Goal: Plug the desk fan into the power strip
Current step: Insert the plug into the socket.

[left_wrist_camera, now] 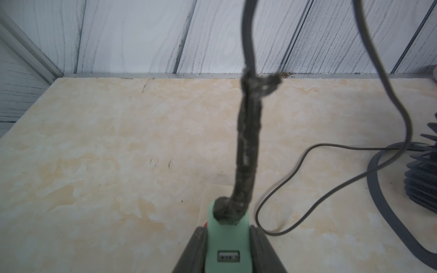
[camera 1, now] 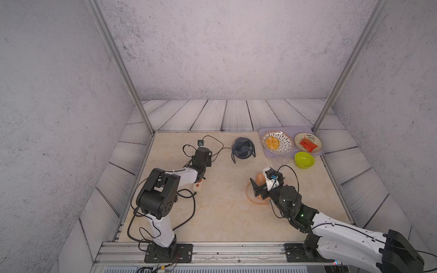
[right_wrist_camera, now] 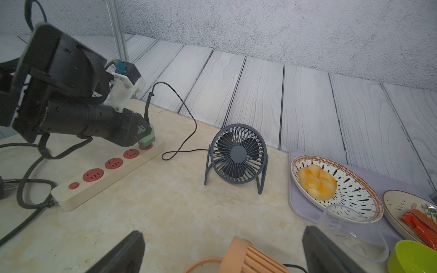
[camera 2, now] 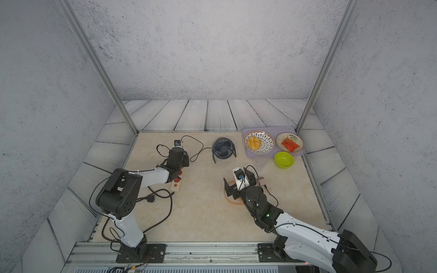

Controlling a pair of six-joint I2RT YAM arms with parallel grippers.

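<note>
The cream power strip (right_wrist_camera: 111, 170) lies on the left of the table, mostly hidden under my left arm in both top views (camera 1: 197, 186) (camera 2: 176, 185). My left gripper (left_wrist_camera: 227, 232) (right_wrist_camera: 144, 134) is shut on a mint-green plug (left_wrist_camera: 227, 241) (right_wrist_camera: 148, 139). The plug stands on the strip's far end socket; whether its pins are in is hidden. The plug's thin black cord (right_wrist_camera: 186, 132) runs to the dark blue desk fan (camera 1: 243, 147) (camera 2: 223, 147) (right_wrist_camera: 237, 156), upright mid-table. My right gripper (right_wrist_camera: 224, 250) (camera 1: 264, 183) is open above an orange fan (right_wrist_camera: 248, 257) (camera 1: 259, 178).
A lilac tray (camera 1: 292, 129) at the back right carries a patterned plate (camera 1: 285, 141) with a bun and a plate (camera 1: 316, 141) of red packets. A green bowl (camera 1: 304, 160) and a clear cup (right_wrist_camera: 350, 231) sit in front of it. The strip's thick black cord (camera 1: 189, 212) loops near my left arm.
</note>
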